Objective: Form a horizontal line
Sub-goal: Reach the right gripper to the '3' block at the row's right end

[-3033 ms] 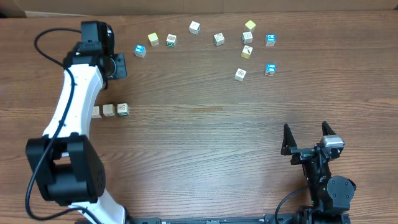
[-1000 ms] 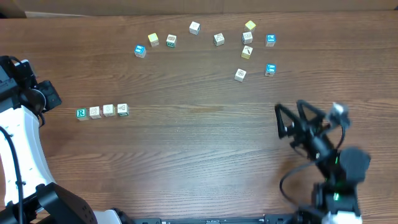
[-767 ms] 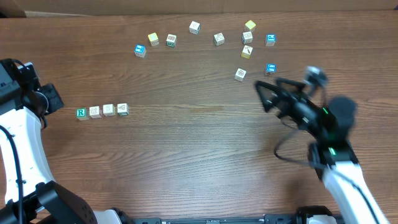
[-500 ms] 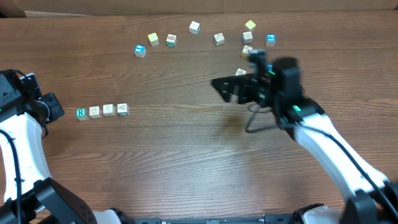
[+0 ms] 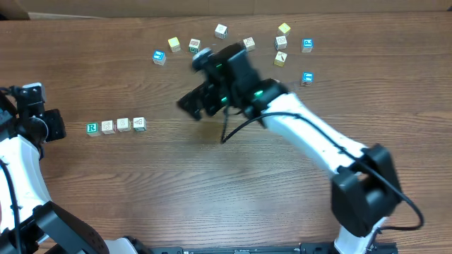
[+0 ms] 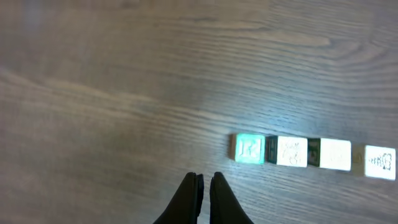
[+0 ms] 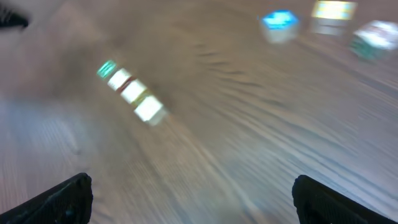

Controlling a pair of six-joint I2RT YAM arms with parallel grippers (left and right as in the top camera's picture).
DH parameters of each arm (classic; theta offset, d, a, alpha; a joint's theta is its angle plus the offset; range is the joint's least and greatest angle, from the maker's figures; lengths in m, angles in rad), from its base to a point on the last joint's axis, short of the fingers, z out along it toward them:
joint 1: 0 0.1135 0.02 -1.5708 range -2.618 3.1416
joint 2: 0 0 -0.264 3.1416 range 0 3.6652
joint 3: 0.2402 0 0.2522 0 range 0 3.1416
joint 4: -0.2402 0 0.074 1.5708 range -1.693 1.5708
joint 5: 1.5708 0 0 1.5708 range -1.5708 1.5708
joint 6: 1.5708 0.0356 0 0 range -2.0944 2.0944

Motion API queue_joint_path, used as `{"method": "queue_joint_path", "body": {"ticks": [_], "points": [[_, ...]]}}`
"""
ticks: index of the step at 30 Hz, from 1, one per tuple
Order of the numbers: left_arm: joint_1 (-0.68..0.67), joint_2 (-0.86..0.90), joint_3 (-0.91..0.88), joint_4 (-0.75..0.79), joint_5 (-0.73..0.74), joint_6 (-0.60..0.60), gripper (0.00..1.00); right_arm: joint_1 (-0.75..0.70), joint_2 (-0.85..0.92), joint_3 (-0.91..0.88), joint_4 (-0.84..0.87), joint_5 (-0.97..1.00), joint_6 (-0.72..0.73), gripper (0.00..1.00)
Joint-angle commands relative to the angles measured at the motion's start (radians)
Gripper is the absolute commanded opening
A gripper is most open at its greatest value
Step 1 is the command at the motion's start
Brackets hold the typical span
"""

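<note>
Horizontal line (image 5: 123,125) of four cubes near left pincer (image 6: 203,179) pressed together; right pincer (image 7: 193,182) spread, empty

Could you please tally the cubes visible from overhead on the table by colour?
Blue-faced cubes: 3
Yellow cubes: 3
Green "R" cube: 1
Pale cubes in the row: 3
Other pale cubes: 4
Total: 14
</note>
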Motion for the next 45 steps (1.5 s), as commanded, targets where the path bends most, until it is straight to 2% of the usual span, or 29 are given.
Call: {"method": "queue_joint_path", "body": {"ticks": [1,2,3,4,5,6,7,12,19,24,28,38,45], "points": [[0.004,0.025,-0.008,0.019,0.061,0.133,0.04,0.048,0.016,0.031,0.044,-0.063,-0.079,1.0],[0.005,0.037,-0.008,0.022,0.064,0.141,0.04,0.06,0.017,0.031,0.069,-0.062,-0.079,1.0],[0.005,0.049,-0.008,0.024,0.064,0.142,0.04,0.069,0.017,0.031,0.097,-0.062,-0.084,0.93],[0.006,0.068,-0.008,0.029,0.064,0.142,0.04,0.077,0.024,0.031,0.128,-0.061,-0.108,0.73],[0.006,0.085,-0.008,0.035,0.064,0.142,0.04,0.084,0.029,0.031,0.15,-0.043,-0.122,0.47],[0.005,0.106,-0.008,0.045,0.064,0.142,0.04,0.09,0.043,0.031,0.172,0.006,-0.117,0.13],[0.005,0.123,-0.008,0.056,0.064,0.142,0.04,0.095,0.055,0.031,0.187,0.053,-0.104,0.03],[0.006,0.191,-0.008,0.119,0.064,0.117,0.04,0.102,0.166,0.117,0.135,0.069,-0.101,0.03],[0.02,0.205,-0.008,0.179,0.107,0.1,0.04,0.099,0.387,0.471,-0.029,0.045,-0.1,0.03],[0.046,0.237,-0.008,0.197,0.142,0.1,0.04,0.08,0.532,0.64,-0.051,-0.024,0.0,0.03],[0.052,0.28,-0.008,0.19,0.143,0.101,0.04,0.071,0.628,0.745,-0.151,-0.086,0.031,0.03],[0.052,0.349,-0.008,0.195,0.275,0.151,0.04,0.074,0.694,0.766,-0.227,-0.13,0.031,0.03],[0.05,0.388,-0.008,0.199,0.278,0.176,0.04,0.076,0.705,0.766,-0.224,-0.192,0.031,0.03]]}}
